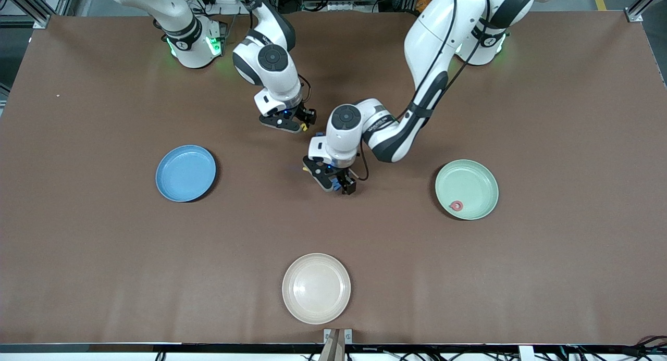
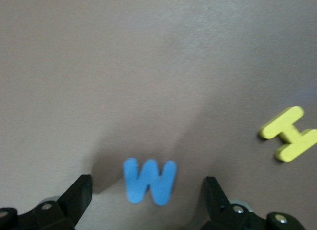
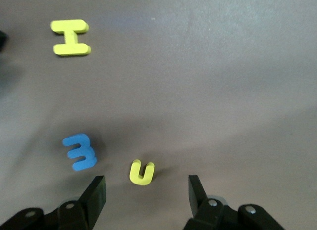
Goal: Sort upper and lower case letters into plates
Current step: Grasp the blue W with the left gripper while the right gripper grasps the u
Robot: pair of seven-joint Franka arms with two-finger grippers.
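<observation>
Brown table (image 1: 104, 277), end effectors (image 1: 337, 183) mid-table

A matt brown desk (image 1: 104, 257), its covering smooth and paper-like, carries three plates with a soft satin plastic look: the blue plate (image 1: 185, 173), the mint green plate (image 1: 467, 189) and the cream plate (image 1: 316, 288), the last catching a faint sheen at its centre. The small letters look like matt foam or soft plastic with rounded edges: a blue w (image 2: 149, 181), a yellow H (image 3: 71, 37), a blue m or w and a yellow u (image 3: 142, 172). Both arms wear glossy white plastic shells with black joints; the left pincer (image 2: 148, 200) and right pincer (image 3: 146, 198) have matt black fingers with small metal screws.
</observation>
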